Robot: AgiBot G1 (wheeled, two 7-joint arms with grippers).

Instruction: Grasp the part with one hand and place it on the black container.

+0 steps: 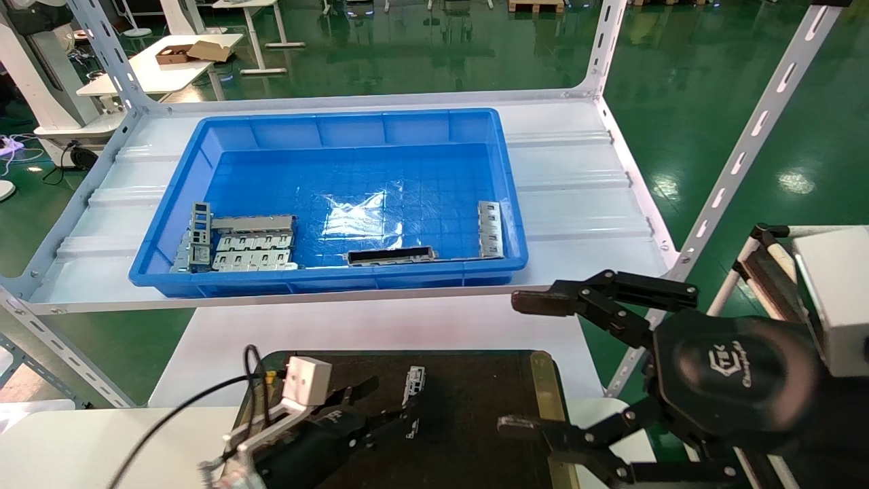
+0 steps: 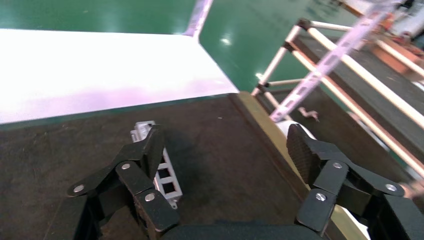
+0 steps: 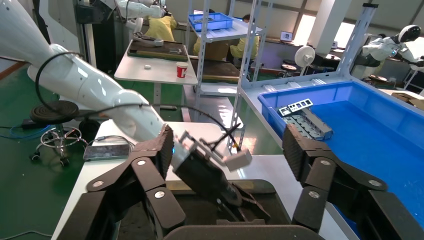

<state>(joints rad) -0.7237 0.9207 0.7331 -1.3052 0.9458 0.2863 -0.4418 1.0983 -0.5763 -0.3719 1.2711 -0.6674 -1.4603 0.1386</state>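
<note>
The part (image 1: 415, 380), a small silver strip with square cutouts, lies flat on the black container (image 1: 475, 407) near its middle. My left gripper (image 1: 388, 401) hovers over the container, open. One finger (image 2: 150, 150) hangs well above the part (image 2: 167, 176); the other finger (image 2: 300, 150) stands far off near the brass rail. My right gripper (image 1: 523, 363) hangs open and empty to the right of the container, above its rail (image 1: 543, 387). The right wrist view shows the left arm over the container (image 3: 267, 189) between the right gripper's (image 3: 230, 145) spread fingers.
A deep blue bin (image 1: 326, 117) sits on the white shelf behind the container. It holds stacked grey plates (image 1: 251, 241), a long dark strip (image 1: 390, 256) and another cutout strip (image 1: 490, 227). Slanted shelf uprights (image 1: 747, 142) stand at the right. A white table edge lies between shelf and container.
</note>
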